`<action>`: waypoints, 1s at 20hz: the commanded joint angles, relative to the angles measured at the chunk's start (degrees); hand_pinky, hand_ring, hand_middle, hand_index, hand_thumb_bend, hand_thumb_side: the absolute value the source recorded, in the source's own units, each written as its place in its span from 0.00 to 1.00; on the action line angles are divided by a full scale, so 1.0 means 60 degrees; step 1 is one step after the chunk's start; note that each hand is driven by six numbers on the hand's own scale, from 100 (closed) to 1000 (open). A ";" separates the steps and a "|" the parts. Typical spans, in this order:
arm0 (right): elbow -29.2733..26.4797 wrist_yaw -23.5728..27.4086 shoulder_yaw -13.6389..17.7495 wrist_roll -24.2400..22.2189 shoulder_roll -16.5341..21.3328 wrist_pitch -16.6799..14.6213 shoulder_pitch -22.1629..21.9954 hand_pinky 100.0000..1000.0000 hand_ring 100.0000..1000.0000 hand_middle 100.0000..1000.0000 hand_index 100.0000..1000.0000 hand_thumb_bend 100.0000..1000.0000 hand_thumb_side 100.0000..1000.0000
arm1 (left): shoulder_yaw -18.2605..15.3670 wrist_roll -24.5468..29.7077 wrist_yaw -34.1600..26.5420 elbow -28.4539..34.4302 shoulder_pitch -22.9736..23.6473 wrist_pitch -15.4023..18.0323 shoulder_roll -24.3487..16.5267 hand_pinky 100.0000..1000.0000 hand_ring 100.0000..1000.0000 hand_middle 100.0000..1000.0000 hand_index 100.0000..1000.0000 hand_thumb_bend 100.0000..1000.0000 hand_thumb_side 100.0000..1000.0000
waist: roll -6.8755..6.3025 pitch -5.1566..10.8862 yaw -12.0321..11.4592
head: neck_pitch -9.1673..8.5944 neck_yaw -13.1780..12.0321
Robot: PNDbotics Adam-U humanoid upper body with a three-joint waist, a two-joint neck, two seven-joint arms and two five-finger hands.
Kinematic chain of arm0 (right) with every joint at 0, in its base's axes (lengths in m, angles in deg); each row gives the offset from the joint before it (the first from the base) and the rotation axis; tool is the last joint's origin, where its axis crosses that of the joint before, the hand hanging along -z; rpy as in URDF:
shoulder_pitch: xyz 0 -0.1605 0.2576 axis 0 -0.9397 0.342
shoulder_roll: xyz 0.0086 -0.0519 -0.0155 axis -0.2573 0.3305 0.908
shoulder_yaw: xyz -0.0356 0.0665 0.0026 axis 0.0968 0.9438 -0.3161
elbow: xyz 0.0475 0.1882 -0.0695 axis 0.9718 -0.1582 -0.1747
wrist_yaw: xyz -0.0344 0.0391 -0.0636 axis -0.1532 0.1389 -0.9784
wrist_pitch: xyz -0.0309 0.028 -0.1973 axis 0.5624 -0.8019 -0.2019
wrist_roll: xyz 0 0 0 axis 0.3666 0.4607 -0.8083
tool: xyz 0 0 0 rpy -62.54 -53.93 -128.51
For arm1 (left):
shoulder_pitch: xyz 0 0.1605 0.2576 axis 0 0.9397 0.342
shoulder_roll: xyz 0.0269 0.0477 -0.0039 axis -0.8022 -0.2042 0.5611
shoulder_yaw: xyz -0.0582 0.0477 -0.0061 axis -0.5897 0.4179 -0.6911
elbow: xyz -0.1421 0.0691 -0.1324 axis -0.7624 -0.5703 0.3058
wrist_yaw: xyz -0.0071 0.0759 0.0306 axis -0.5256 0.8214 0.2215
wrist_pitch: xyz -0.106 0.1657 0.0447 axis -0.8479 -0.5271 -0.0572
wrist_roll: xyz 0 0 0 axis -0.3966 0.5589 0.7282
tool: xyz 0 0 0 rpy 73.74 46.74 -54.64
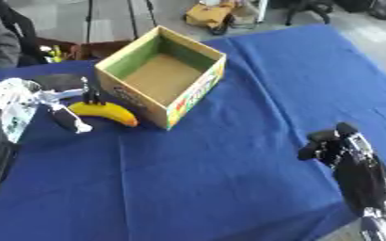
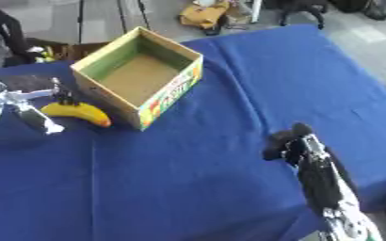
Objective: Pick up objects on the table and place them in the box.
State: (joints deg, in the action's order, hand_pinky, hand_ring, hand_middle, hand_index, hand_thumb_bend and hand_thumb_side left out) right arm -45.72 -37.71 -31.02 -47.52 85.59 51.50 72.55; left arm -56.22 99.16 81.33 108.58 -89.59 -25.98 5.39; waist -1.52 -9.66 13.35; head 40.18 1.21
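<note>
A yellow banana [image 1: 106,112] lies on the blue table just left of the open cardboard box [image 1: 162,74], which is empty. My left hand [image 1: 63,106] comes in from the left with its fingers spread at the banana's left end, one finger by the stem and another pointing down beside it. The fingers are straight and do not close round the fruit. My right hand [image 1: 331,145] hovers at the lower right with its fingers curled, holding nothing.
The blue cloth [image 1: 229,179] covers the table, whose right edge runs down past my right arm. Bags and stands sit on the floor beyond the far edge. The dark flat shape at the back left is part of my left hand.
</note>
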 commanded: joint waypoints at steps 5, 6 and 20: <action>-0.0079 0.0001 0.0030 -0.0018 0.0115 -0.0021 0.0051 0.54 0.51 0.42 0.59 0.00 0.93 | -0.0168 -0.0429 -0.0130 0.0074 -0.0046 -0.0204 -0.0114 0.66 0.62 0.61 0.74 0.40 0.19 | 0.0055 0.0067 -0.0021 | -0.0155 -0.0405; -0.0081 0.0002 0.0029 -0.0019 0.0116 -0.0022 0.0052 0.54 0.51 0.42 0.59 0.00 0.93 | -0.0175 -0.0431 -0.0158 0.0084 -0.0043 -0.0225 -0.0123 0.66 0.62 0.61 0.74 0.40 0.19 | 0.0060 0.0068 -0.0028 | -0.0163 -0.0453; -0.0075 0.0044 0.0041 -0.0035 0.0144 -0.0021 0.0042 0.54 0.51 0.42 0.59 0.00 0.93 | -0.0227 -0.0059 -0.0786 0.0568 -0.0135 -0.0304 -0.0317 0.67 0.62 0.61 0.74 0.41 0.21 | 0.0072 0.0125 -0.0017 | -0.0144 -0.0549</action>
State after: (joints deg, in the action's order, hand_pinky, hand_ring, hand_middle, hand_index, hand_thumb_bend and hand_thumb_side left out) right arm -45.70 -37.71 -31.00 -47.55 85.59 51.49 72.55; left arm -56.94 98.45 77.15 110.61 -89.13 -27.78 5.28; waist -1.28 -9.78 13.18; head 39.64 -1.89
